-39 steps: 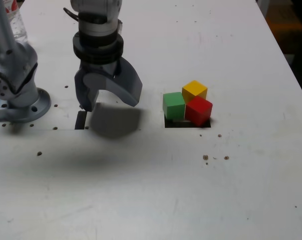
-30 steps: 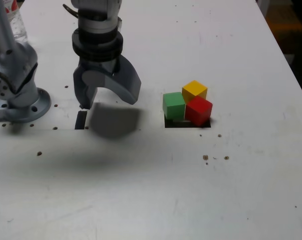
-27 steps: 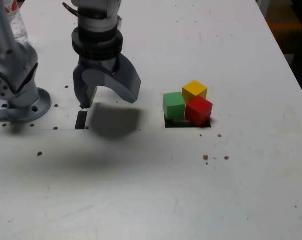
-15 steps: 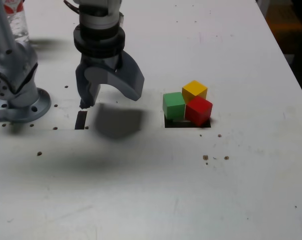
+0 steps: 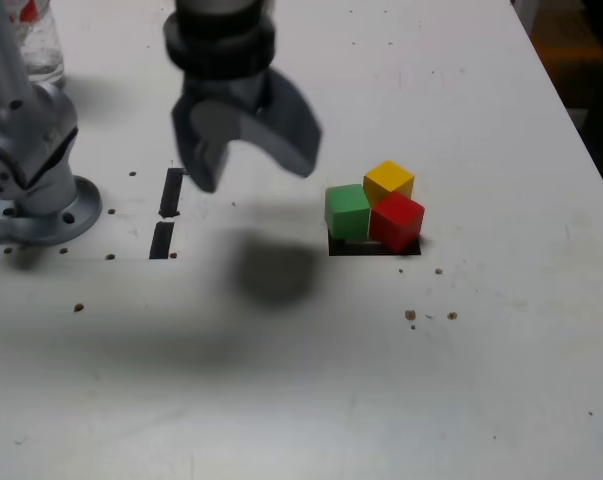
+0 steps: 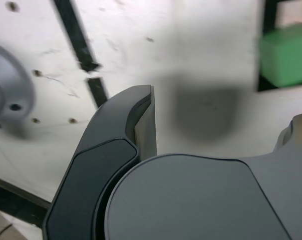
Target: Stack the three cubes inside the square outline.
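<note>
Three cubes sit in a tight cluster over the square outline (image 5: 375, 248), of which only the near black edge shows. The green cube (image 5: 347, 210) is on the exterior view's left, the red cube (image 5: 397, 221) on its right, and the yellow cube (image 5: 388, 180) behind them. All three touch. My gripper (image 5: 253, 172) hangs open above the table, to the exterior view's left of the green cube and apart from it, with nothing between its fingers. The wrist view shows the green cube (image 6: 286, 54) blurred beyond my open gripper (image 6: 223, 107).
Two short black tape strips (image 5: 169, 192) (image 5: 162, 240) lie between the arm's base (image 5: 33, 195) and the cubes. A clear bottle (image 5: 31, 38) stands at the far left corner. Small dark specks (image 5: 411, 315) dot the white table.
My gripper has risen and shifted toward the exterior view's right, closer to the cubes, uncovering the far tape strip. It stays open. The cubes have not moved.
</note>
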`<control>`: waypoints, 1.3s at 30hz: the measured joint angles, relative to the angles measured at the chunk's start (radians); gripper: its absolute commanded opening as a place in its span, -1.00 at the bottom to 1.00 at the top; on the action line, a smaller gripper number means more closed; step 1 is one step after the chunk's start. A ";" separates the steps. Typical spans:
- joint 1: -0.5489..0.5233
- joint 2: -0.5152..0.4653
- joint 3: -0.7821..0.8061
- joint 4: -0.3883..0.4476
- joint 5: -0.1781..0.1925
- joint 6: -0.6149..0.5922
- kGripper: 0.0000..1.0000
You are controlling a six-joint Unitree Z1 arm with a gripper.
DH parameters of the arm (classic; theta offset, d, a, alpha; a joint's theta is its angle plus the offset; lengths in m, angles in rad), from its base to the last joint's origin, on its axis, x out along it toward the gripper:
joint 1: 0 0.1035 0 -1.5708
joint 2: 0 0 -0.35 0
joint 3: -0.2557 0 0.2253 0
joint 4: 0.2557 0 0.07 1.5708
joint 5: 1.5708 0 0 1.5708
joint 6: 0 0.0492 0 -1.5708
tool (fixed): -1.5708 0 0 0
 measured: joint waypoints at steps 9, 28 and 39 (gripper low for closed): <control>-0.039 0.067 -0.144 0.012 -0.057 -0.026 0.94; -0.144 0.217 -0.336 0.011 -0.149 -0.050 0.93; -0.144 0.293 -0.374 -0.007 -0.150 0.086 0.93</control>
